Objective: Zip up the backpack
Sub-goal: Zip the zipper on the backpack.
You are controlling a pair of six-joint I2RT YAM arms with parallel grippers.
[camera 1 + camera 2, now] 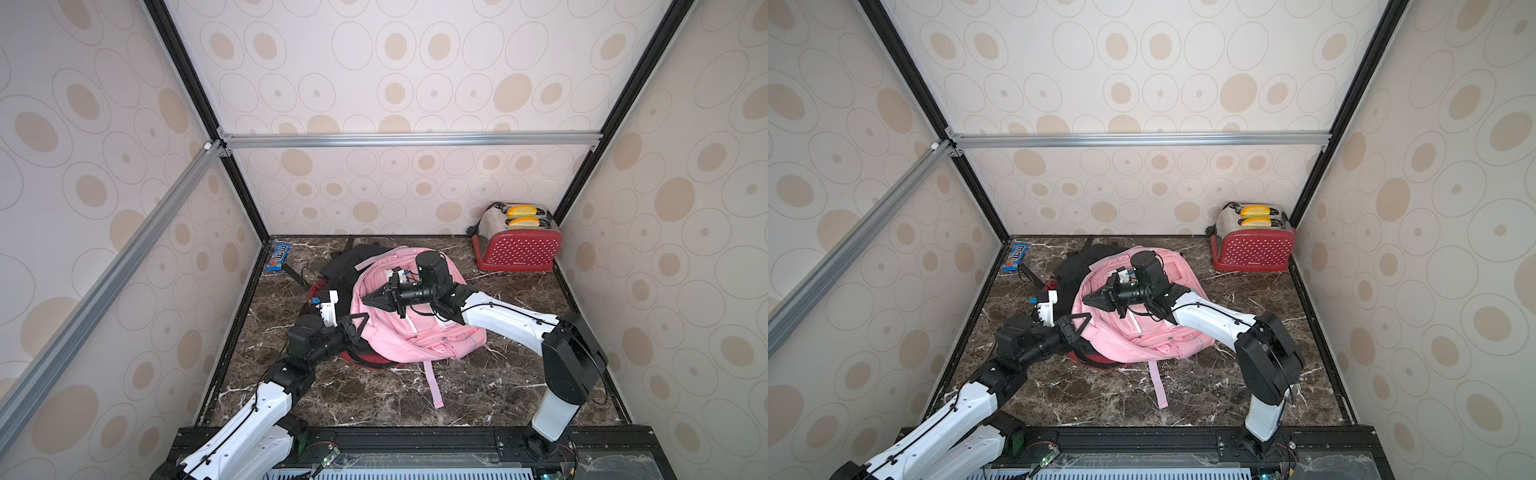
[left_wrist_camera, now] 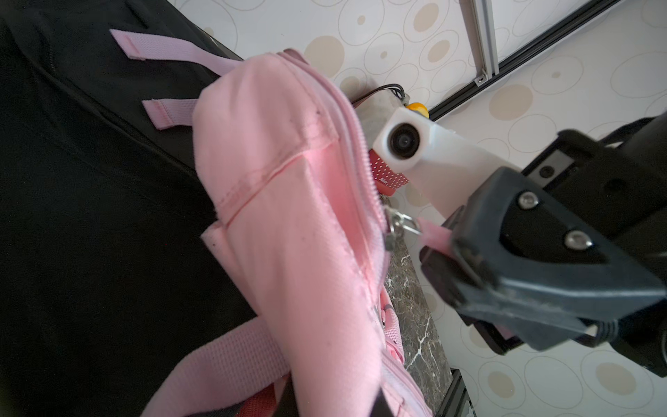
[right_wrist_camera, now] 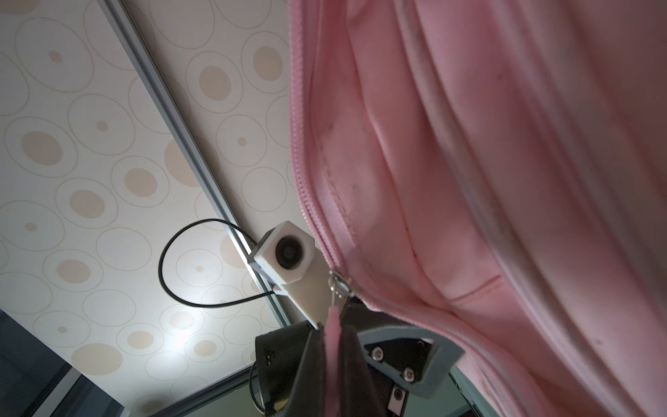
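R claw (image 2: pixel 442 247) holds tab (image 2: pixel 431 231), L claw (image 1: pixel 360 322) unclear

Black bag (image 1: pixel 345 264) largely hidden under pink backpack (image 1: pixel 415 336), red item (image 1: pixel 365 361) beneath perhaps another bag

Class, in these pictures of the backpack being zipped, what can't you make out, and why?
How far the zipper is open: the right arm covers the pink backpack in both top views; wrist views show only the stretch by the pull tab.
Whether the left pincer holds anything: its tips vanish against fabric in both top views.
What the red item is: mostly under the pink backpack, top views.
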